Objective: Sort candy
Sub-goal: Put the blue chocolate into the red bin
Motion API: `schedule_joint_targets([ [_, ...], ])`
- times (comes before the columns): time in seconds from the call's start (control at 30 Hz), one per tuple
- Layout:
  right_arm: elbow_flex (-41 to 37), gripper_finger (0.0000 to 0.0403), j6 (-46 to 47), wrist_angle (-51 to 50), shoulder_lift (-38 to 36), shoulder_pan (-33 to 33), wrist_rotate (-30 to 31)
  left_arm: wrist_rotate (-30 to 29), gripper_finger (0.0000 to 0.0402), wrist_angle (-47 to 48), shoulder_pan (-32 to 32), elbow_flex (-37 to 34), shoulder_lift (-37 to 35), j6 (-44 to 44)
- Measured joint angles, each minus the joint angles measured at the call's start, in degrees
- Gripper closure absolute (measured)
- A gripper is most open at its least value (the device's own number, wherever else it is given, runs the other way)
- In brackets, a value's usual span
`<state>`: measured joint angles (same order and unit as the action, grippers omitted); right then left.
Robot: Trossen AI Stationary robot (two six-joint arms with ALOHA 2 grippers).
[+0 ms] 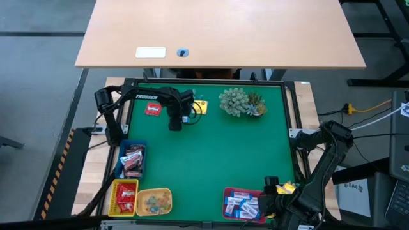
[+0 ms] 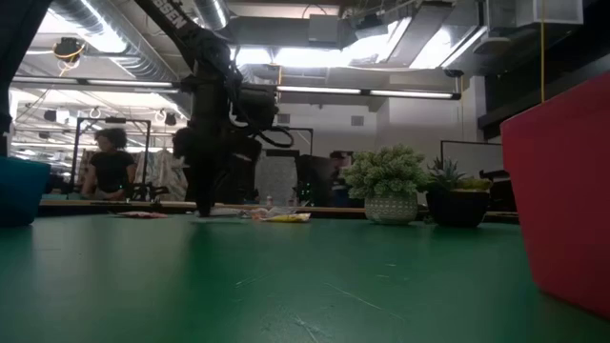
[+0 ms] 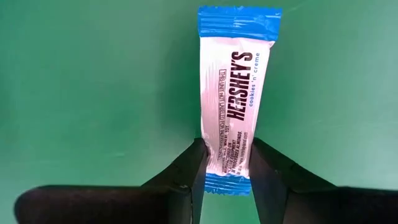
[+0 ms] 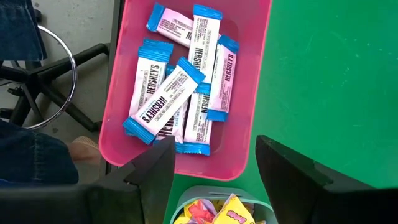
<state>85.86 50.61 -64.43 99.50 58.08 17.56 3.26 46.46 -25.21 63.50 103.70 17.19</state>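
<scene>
A blue-and-white candy bar (image 3: 233, 93) sits between the fingers of my left gripper (image 3: 227, 171), which is shut on it at the mat's far left (image 1: 175, 124). A red candy (image 1: 152, 108) and a yellow candy (image 1: 199, 105) lie on the mat beside that gripper. My right gripper (image 4: 214, 180) hangs open at the near right, above a pink tray (image 4: 249, 93) holding several blue-and-white candy bars (image 4: 165, 102). Its fingers have nothing between them. My left gripper pinches the bar's two long sides near one blue end (image 3: 229, 155) between its two fingers (image 3: 193, 168). The fingers come from above, pointing down, and lie across the bar. The bar stretches level away from them; I cannot tell if it is clear of the mat.
A spiky green plant (image 1: 241, 102) stands at the far middle of the green mat (image 1: 217, 153). Along the near left are a blue tray (image 1: 132, 160), a yellow tray with red candy (image 1: 124, 195) and a pale yellow tray (image 1: 153, 201). A small tray of yellow and pink candy (image 4: 214, 211) sits under my right gripper.
</scene>
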Motion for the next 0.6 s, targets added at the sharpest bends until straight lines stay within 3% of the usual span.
schedule_joint_targets([
  [0.27, 0.00, 0.0180, -0.14, 0.04, 0.00, 0.00, 2.34, 12.15, 0.0312, -1.53, 3.95, 0.12, -0.07, -6.45],
  [0.47, 0.00, 0.0180, -1.27, 0.10, 0.00, -0.02, 12.72, 22.43, 0.0312, -4.96, 9.99, 0.21, -0.17, -11.95],
  [0.6, 0.00, 0.0180, -3.50, 0.60, 0.00, -0.77, 20.90, 26.06, 0.0312, -10.12, 14.75, 0.21, -0.17, -16.42],
])
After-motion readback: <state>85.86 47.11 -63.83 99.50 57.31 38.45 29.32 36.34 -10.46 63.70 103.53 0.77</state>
